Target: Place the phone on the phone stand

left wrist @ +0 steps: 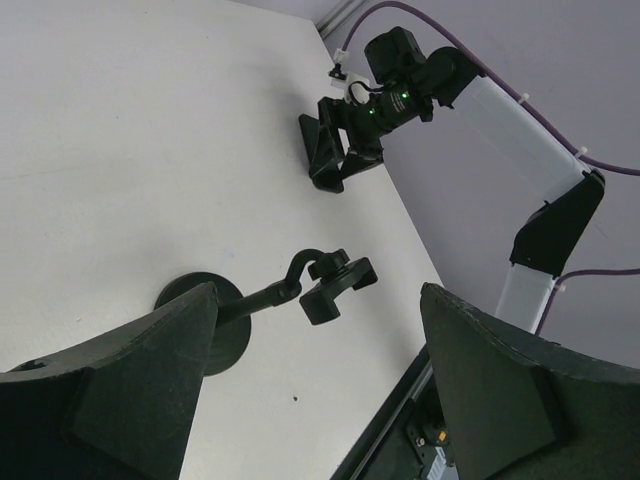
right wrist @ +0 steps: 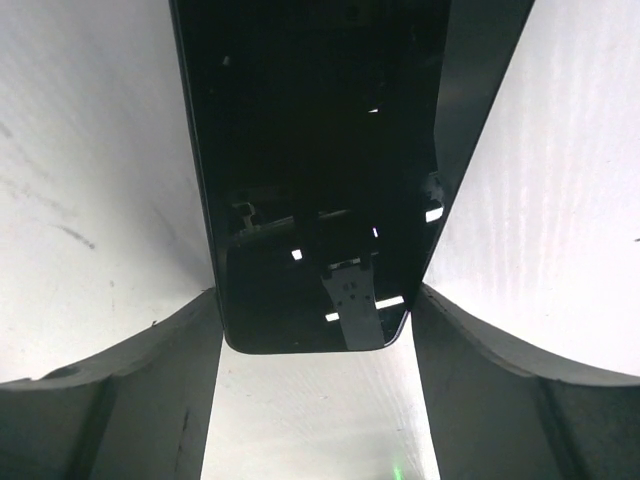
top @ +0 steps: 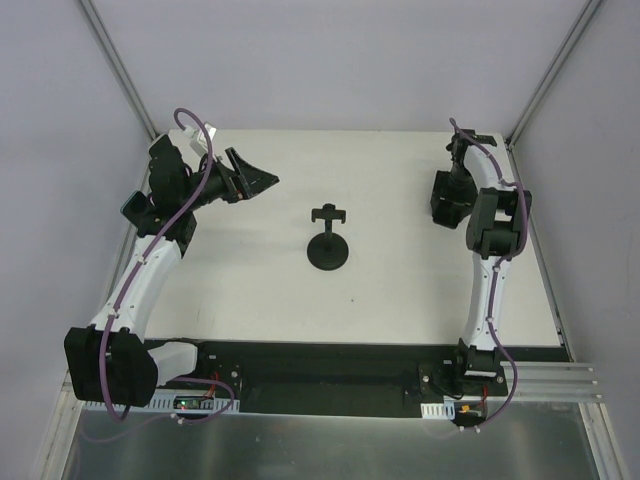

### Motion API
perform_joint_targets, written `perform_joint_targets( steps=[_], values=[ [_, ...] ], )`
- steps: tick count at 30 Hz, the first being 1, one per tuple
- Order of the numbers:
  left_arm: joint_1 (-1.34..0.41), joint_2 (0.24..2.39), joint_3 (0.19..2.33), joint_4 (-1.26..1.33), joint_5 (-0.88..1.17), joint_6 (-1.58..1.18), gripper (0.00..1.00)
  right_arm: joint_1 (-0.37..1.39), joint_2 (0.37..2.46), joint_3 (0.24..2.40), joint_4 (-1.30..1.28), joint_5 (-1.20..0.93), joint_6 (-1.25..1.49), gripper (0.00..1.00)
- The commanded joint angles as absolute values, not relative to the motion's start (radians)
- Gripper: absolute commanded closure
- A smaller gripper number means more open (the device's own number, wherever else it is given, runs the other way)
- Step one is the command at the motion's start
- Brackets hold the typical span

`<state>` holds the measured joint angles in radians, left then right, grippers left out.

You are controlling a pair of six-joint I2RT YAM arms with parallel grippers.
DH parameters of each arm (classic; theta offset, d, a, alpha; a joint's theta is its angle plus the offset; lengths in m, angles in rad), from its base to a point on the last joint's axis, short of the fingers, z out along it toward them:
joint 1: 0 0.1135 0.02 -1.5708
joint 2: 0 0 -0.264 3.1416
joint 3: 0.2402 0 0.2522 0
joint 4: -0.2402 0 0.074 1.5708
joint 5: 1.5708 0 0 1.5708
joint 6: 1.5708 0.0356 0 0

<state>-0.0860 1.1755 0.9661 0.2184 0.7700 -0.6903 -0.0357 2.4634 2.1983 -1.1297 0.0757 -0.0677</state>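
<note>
- The phone (right wrist: 310, 150) is at the right side of the table (top: 380, 170), under the right gripper (top: 446, 210) and well apart from the stand (top: 328, 245).
- In the right wrist view, the phone is a glossy black slab that fills the upper middle of the frame. Its rounded end points to the bottom edge and white table shows below it.
- The right fingers (right wrist: 130, 400) rise from the lower corners and flank the phone's end. Each tip meets a long edge.
- The right gripper's fingers are set wide, about the phone's width. I cannot tell whether they clamp the phone or only stand beside it.
- The stand is upright at the centre of the overhead frame, a round base with a small cradle on a stem, and the cradle holds nothing.
- The left gripper (top: 255, 178) is in the upper left of the overhead frame, above the table and pointing right toward the stand.
- In the left wrist view, the left fingers (left wrist: 150, 380) are spread wide with nothing between them. The stand appears in the gap farther off, and the right arm (left wrist: 520, 120) is in the upper right.
</note>
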Motion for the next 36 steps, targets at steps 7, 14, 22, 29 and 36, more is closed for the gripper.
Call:
perform_joint_targets(
  steps=[7,14,22,29,36],
  values=[
    [-0.094,1.2,0.98,0.207,0.755,-0.641,0.18,0.043,2.113,1.754,-0.757,-0.02,-0.146,0.99],
    [-0.1,1.253,1.003,0.207,0.799,-0.663,0.19,0.08,1.882,1.444,-0.479,-0.177,-0.06,0.99],
    [-0.141,1.322,1.035,0.198,0.844,-0.68,0.2,0.129,1.652,1.053,-0.145,-0.391,0.147,0.99],
    [-0.152,1.353,1.058,0.166,0.867,-0.681,0.22,0.167,1.606,1.009,-0.234,-0.401,0.18,0.99],
    [-0.153,1.338,1.066,0.146,0.856,-0.669,0.23,0.239,1.45,0.861,-0.362,-0.377,0.109,0.99]
  ],
)
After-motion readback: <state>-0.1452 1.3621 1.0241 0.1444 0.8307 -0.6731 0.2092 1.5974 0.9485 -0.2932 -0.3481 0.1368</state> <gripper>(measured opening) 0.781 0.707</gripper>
